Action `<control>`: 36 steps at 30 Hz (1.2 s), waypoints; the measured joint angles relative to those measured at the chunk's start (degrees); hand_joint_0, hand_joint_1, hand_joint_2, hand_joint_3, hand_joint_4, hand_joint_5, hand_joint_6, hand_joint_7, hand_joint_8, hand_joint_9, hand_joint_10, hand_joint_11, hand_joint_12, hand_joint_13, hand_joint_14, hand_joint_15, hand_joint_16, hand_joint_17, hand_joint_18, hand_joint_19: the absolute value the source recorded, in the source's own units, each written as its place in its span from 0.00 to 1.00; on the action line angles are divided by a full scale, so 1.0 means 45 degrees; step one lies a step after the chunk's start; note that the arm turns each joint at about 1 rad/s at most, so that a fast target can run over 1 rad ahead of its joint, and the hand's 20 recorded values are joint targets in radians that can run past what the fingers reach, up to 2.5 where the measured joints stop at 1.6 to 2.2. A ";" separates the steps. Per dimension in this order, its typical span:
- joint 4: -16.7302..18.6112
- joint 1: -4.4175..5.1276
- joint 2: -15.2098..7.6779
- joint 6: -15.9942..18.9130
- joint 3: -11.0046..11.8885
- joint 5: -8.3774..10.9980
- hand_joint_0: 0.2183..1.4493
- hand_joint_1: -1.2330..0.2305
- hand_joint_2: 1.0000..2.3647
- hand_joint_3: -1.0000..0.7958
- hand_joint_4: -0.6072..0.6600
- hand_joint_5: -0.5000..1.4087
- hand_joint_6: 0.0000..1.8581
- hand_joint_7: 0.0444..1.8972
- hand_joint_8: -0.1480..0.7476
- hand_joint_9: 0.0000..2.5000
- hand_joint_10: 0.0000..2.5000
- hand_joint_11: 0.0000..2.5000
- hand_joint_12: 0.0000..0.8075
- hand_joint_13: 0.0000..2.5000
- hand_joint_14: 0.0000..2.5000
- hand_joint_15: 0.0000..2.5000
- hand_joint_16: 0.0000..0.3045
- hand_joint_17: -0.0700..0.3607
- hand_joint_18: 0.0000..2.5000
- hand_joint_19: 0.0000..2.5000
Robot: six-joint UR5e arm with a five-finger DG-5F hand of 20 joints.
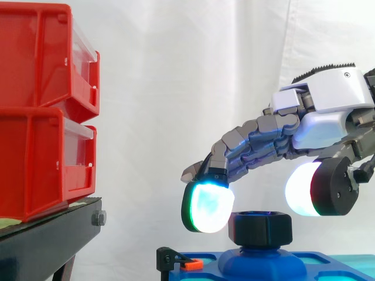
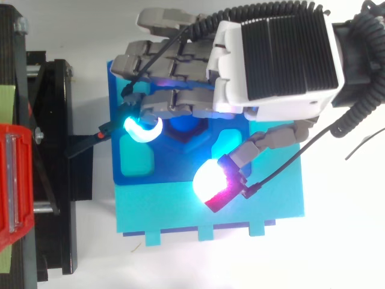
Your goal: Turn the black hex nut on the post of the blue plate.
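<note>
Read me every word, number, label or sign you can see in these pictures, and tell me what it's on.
There are none to read. No word, number, label or sign shows on the red bins, on the white shell of the hand, on the black hex nut or on the blue plate.
</note>
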 measured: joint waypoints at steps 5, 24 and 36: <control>-0.0129 -0.0077 0.0000 0.0004 0.0005 -0.0075 0.20 0.47 0.00 0.28 0.63 0.15 0.27 0.40 0.43 0.08 0.00 0.00 0.45 0.04 0.00 0.01 0.17 0.44 0.00 0.05; -0.0228 -0.0808 0.0000 -0.0205 0.0001 -0.1085 0.20 0.47 0.00 0.28 0.63 0.15 0.27 0.40 0.43 0.08 0.00 0.00 0.45 0.04 0.00 0.01 0.17 0.43 0.00 0.05; -0.0229 -0.1373 -0.0001 -0.0170 0.0021 -0.1817 0.20 0.47 0.00 0.28 0.63 0.15 0.27 0.40 0.43 0.08 0.00 0.00 0.45 0.04 0.00 0.01 0.17 0.43 0.00 0.05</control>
